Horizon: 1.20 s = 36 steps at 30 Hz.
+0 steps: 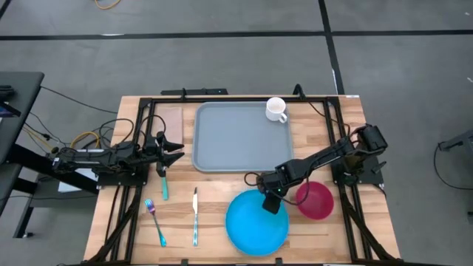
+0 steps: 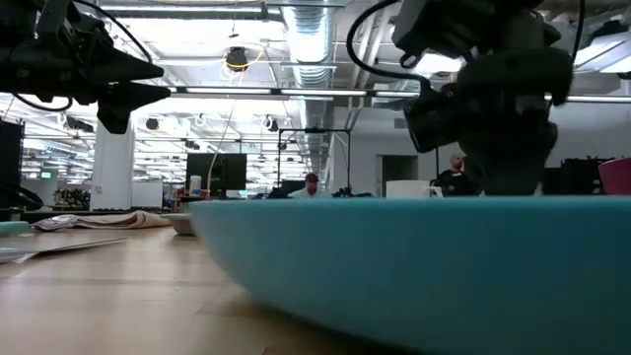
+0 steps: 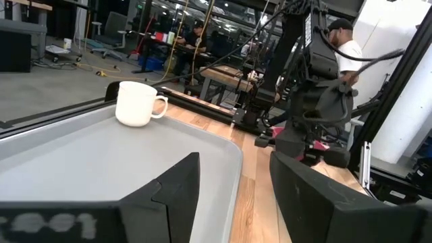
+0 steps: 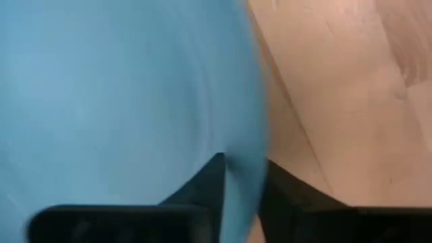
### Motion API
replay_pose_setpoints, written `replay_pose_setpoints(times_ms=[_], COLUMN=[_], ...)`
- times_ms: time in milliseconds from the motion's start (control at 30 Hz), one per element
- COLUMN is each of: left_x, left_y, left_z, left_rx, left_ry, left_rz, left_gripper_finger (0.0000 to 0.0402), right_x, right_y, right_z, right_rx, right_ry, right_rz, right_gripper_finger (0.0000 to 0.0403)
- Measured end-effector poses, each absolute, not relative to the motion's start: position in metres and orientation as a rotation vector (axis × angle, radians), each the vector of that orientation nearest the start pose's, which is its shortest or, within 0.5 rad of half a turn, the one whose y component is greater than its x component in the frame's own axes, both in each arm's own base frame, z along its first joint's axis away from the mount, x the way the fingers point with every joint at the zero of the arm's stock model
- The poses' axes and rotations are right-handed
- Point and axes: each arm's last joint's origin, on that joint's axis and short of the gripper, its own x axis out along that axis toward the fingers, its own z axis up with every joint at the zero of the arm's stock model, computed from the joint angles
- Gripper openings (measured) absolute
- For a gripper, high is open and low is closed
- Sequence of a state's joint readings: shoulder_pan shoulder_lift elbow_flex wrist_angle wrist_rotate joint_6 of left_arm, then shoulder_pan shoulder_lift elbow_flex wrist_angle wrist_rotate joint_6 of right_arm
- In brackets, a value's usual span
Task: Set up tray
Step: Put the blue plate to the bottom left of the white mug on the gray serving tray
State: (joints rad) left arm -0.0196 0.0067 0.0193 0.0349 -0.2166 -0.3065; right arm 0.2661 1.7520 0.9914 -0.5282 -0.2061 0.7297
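Right end effector (image 1: 270, 201) pinches the plate (image 1: 255, 225) rim, beside the bowl (image 1: 315, 200); a mug (image 1: 276, 110) stands on the tray (image 1: 236, 140); left end effector (image 1: 174, 148) spread.

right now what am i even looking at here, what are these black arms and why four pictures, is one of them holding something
These are two robot arms at a wooden table, each ending in a two-finger gripper. One picture looks straight down from above, one looks level across the tabletop, and two come from cameras on the arms' wrists.

On the table lie a grey-blue tray with a white mug in its corner, a round blue plate, a pink bowl, a fork, a knife and a teal-handled utensil.

The right gripper is at the blue plate's rim, one finger on each side of the edge, closing on it; whether it has a firm grip yet is not clear. The left gripper waits open beside the tray, holding nothing.
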Motion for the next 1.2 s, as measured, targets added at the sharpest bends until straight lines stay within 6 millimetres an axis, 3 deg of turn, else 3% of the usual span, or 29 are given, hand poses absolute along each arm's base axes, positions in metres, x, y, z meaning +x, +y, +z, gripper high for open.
replay_pose_setpoints(times_ms=[100, 433, 667, 900, 1200], left_x=[0.096, 0.096, 0.096, 0.096, 0.096], left_y=[0.004, 0.004, 0.004, 0.004, 0.004], left_z=[0.173, 0.173, 0.173, 0.173, 0.173], left_rx=[-0.311, -0.311, -0.311, -0.311, -0.311], left_ry=[-0.077, -0.077, -0.077, -0.077, -0.077], left_rz=[0.188, 0.188, 0.188, 0.188, 0.187], left_gripper_finger=[0.0169, 0.0169, 0.0169, 0.0169, 0.0169], right_x=[0.301, 0.307, 0.323, 0.331, 0.315], right_y=[0.082, 0.059, 0.040, 0.006, -0.046], right_z=[0.151, 0.160, 0.180, 0.203, 0.223], right_rx=[0.593, 0.660, 0.730, 0.726, 0.742], right_ry=[1.357, 1.320, 1.264, 1.257, 1.249], right_rz=[-0.096, -0.156, -0.173, -0.220, -0.328], right_gripper_finger=[0.0010, 0.0007, 0.0003, 0.0002, 0.0001])
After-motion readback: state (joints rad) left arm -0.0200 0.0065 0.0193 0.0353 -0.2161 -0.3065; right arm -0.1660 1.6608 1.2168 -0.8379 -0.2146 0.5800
